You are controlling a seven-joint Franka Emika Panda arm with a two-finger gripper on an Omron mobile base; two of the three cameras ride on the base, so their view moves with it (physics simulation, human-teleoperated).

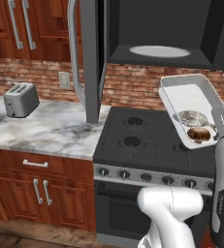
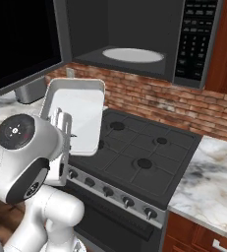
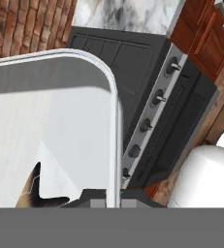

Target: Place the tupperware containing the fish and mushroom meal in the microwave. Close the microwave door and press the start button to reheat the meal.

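tool clamped on tupperware rim, held tilted above stove, fish and mushroom meal at low end, microwave cavity open, microwave door swung wide

Tilted tupperware above stove, microwave door open

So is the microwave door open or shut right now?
Open: the microwave door is swung wide to the left, leaving the dark cavity and pale turntable exposed.

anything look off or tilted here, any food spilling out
The shallow translucent rectangular tupperware is held steeply tilted above the black stove, its lower edge at the gripper. The brown lump and pale piece of the meal have gathered at that low end, inside the rim. No spill shows.
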